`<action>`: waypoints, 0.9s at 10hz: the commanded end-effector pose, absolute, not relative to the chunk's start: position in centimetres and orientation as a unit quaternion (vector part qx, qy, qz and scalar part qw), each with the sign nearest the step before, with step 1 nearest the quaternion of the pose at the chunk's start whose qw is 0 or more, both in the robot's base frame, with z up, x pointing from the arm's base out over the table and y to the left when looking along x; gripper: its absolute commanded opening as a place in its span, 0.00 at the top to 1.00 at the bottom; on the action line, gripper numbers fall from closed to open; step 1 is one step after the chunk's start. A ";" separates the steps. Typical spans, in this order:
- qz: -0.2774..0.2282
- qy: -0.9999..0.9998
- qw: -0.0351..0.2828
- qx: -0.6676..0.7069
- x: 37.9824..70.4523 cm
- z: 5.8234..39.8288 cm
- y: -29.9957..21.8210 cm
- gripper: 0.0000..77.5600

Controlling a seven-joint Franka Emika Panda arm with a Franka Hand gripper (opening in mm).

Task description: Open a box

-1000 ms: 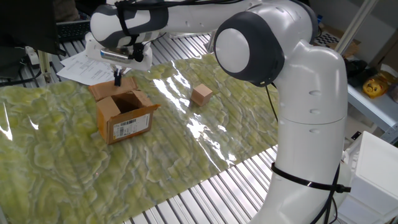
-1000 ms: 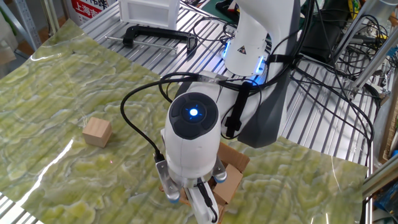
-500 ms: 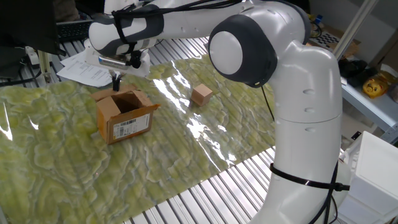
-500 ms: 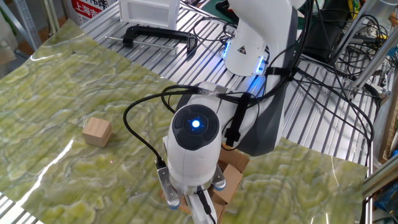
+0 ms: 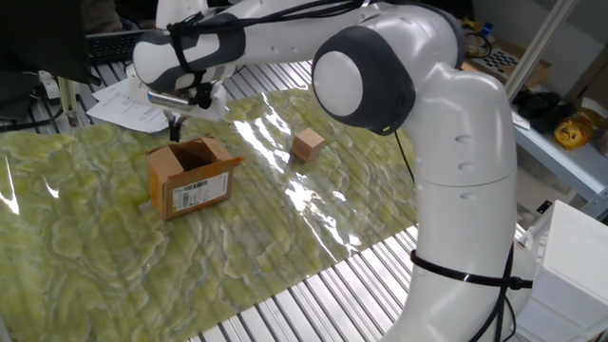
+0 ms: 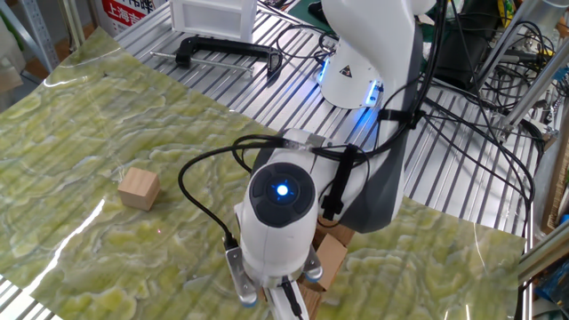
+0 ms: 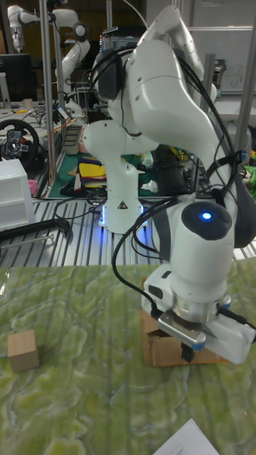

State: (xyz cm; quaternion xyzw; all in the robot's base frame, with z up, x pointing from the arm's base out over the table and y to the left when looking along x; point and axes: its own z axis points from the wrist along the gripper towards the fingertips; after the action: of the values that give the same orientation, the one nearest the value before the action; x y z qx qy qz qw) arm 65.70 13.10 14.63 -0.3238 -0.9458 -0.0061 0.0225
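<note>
Gripper (image 5: 176,122) lowered toward 11 o'clock of box (image 5: 191,177); fingers look together, empty. Rear flap pushed down. Risk: going lower could snag a flap.

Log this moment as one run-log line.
cardboard box: top open, on green mat | gripper: above box's rear edge, holding nothing | wooden cube: apart, untouched

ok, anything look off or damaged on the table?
Nothing damaged. The box sits upright with its top flaps open. The small wooden cube sits apart, untouched. The mat is wrinkled and glary, nothing spilled.
</note>
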 end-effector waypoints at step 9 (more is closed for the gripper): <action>0.007 -0.949 0.053 -0.310 62.7 19.3 13.3 1.00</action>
State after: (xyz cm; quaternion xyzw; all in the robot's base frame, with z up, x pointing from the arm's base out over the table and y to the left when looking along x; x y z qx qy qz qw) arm 63.47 12.86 19.62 -0.3123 -0.9484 0.0050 0.0553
